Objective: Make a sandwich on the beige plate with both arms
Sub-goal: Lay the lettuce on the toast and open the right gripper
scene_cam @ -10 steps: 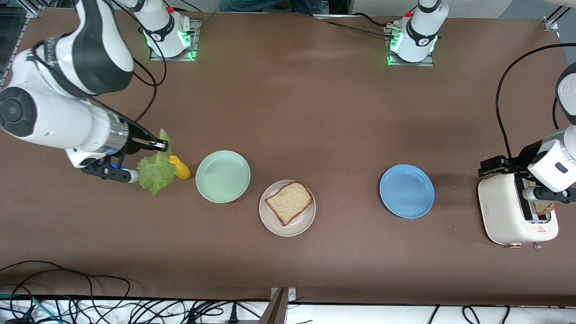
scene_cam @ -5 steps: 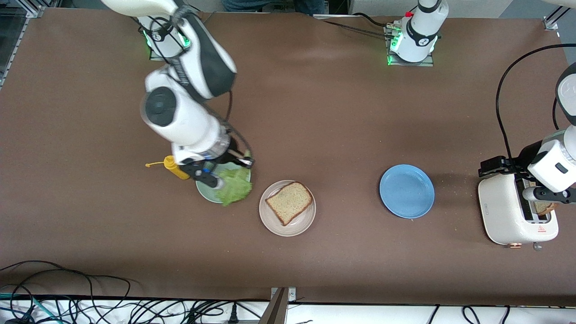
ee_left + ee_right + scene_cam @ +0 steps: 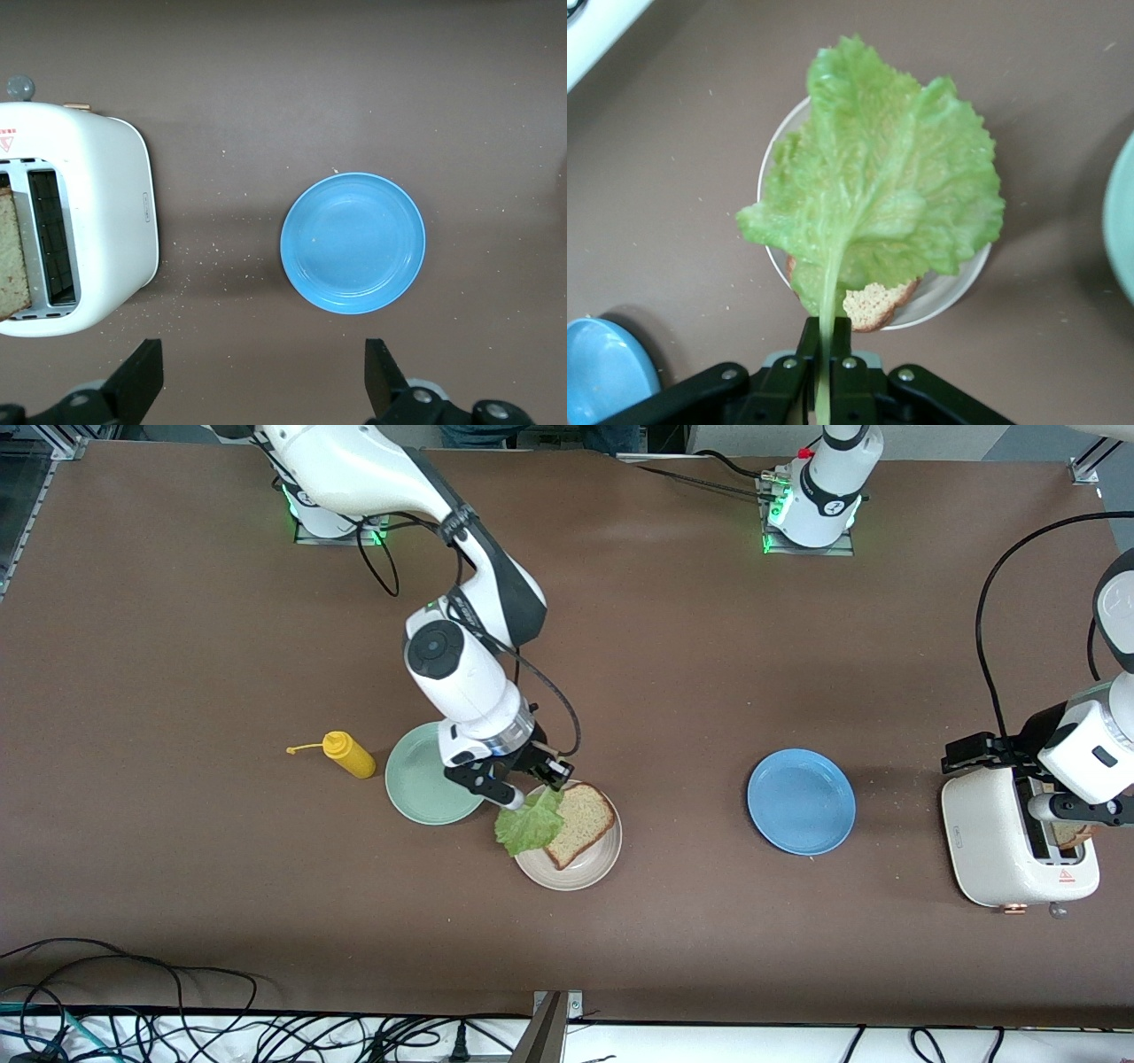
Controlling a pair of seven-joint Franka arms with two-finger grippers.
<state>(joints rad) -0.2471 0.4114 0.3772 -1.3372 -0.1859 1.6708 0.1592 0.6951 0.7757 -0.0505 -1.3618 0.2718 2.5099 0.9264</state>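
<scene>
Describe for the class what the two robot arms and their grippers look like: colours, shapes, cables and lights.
Both arms, the right arm and the left arm, have rounded white shells with dark grey joints. Black cables loop along them. Their bases glow green, with a small red part on top. The right gripper and the left gripper are black, each with two fingers.

High front camera faces the arms; both wrist cameras look down, the right one at a tilt, sharing perhaps the blue plate point(image 3: 353, 243).

Toaster point(image 3: 1010, 841), blue plate point(image 3: 801, 802), mustard bottle point(image 3: 348, 754)
</scene>
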